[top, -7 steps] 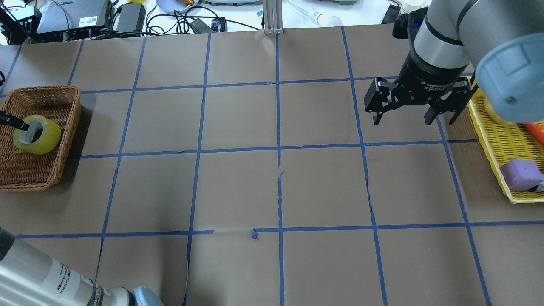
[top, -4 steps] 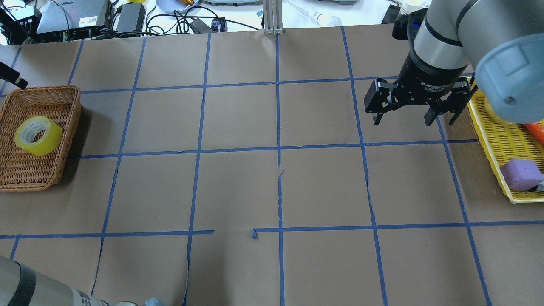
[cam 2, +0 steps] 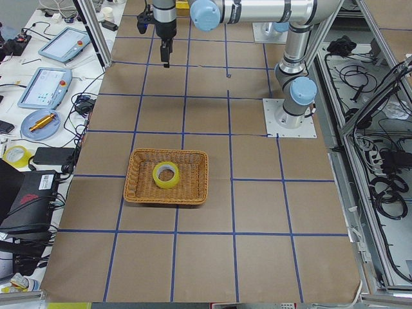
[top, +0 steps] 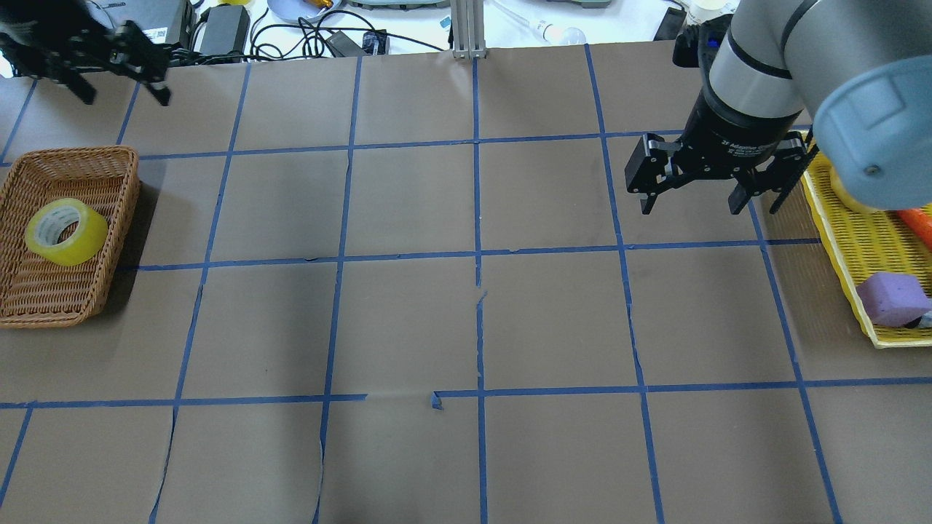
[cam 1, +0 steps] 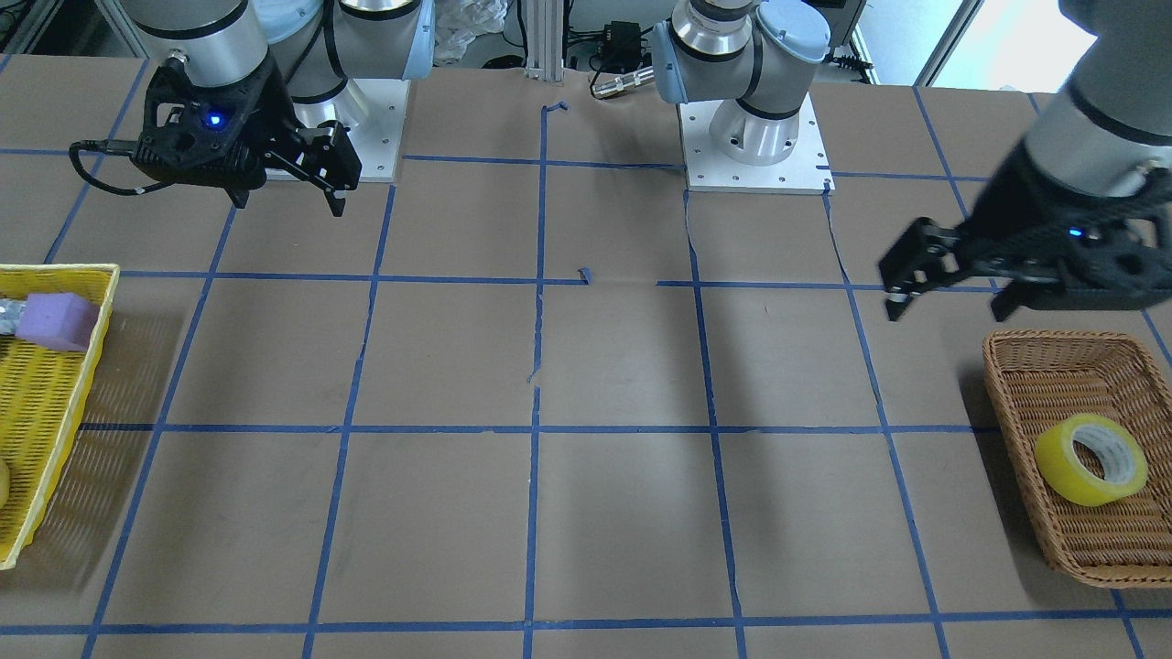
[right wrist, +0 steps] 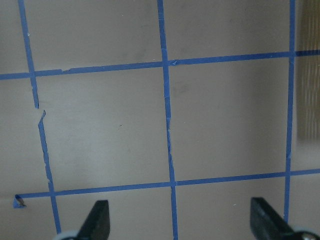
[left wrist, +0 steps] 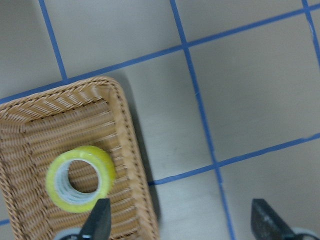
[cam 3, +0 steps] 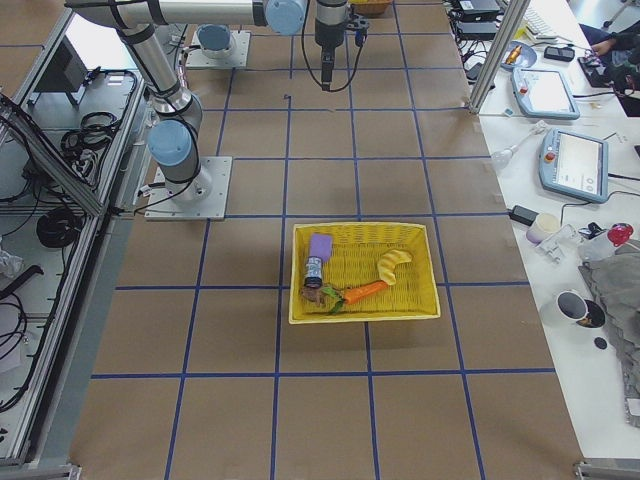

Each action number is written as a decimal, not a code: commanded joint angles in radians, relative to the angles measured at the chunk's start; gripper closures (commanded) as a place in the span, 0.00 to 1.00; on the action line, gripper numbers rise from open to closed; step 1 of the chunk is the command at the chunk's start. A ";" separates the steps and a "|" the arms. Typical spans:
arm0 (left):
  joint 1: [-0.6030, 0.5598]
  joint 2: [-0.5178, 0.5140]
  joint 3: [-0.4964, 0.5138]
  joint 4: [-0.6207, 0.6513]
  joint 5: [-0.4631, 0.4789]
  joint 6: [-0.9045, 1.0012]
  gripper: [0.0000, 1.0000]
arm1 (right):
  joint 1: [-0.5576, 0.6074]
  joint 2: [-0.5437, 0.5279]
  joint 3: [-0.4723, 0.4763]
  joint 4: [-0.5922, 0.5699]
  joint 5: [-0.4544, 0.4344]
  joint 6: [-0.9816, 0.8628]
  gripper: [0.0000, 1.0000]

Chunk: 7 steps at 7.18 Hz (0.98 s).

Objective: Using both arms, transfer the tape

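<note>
since a moment ago the left claw [top: 126,96] has pulled up and away from the wicker basket [top: 73,151]. it now hangs over the far left corner of the bench [top: 408,327], its fingers spread wide and holding nothing. the tape [top: 65,231] lies loose inside the basket, near its middle, with its core opening tilted upward and neither arm touching it. the right claw [top: 695,206] has not shifted: it hovers wide open above the bench, just beside the yellow tray [top: 852,255], where a purple sponge [top: 892,298] sits.
</note>
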 commanded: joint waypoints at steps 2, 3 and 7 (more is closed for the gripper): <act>-0.141 0.085 -0.207 -0.023 0.001 -0.157 0.00 | -0.001 0.001 0.000 0.000 -0.004 -0.003 0.00; -0.141 0.109 -0.208 -0.017 -0.001 -0.159 0.00 | 0.000 0.007 0.000 -0.002 -0.004 -0.006 0.00; -0.143 0.146 -0.175 -0.017 -0.044 -0.169 0.00 | 0.000 0.028 -0.017 -0.015 0.000 -0.003 0.00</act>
